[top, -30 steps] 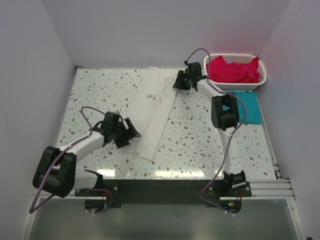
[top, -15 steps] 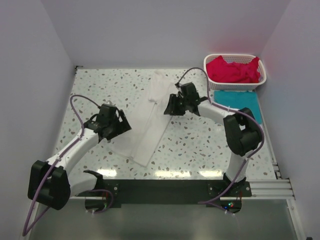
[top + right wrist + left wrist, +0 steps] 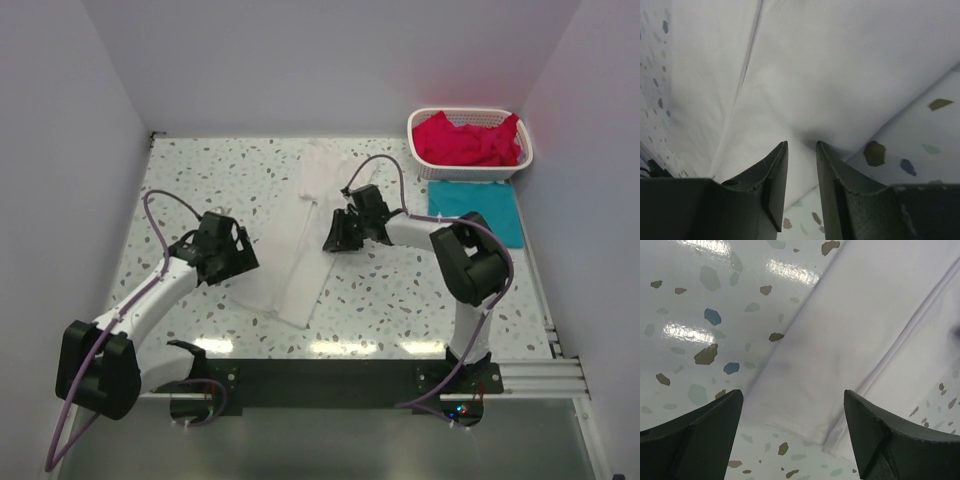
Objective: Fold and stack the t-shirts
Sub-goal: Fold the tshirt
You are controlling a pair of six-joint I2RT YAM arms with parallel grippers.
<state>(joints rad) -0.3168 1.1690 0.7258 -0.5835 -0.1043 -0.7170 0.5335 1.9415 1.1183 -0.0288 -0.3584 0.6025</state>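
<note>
The white t-shirt lies as a long strip down the middle of the speckled table. My left gripper is open just above the shirt's lower left hem; the left wrist view shows the hem between its wide-apart fingers. My right gripper is at the shirt's right edge, about halfway down. Its jaws stand only narrowly apart, low over the flat cloth, straddling its edge. The folded teal t-shirt lies at the right. Red-pink t-shirts fill the basket.
The white lattice basket stands at the back right corner, just behind the teal shirt. Walls close in the table on the left, back and right. The arm bases sit on a black rail at the near edge.
My right gripper has moved from the shirt's collar end, down its right edge, to mid-length. My left gripper has shifted left, and the shirt's lower left part now lies spread wider.
</note>
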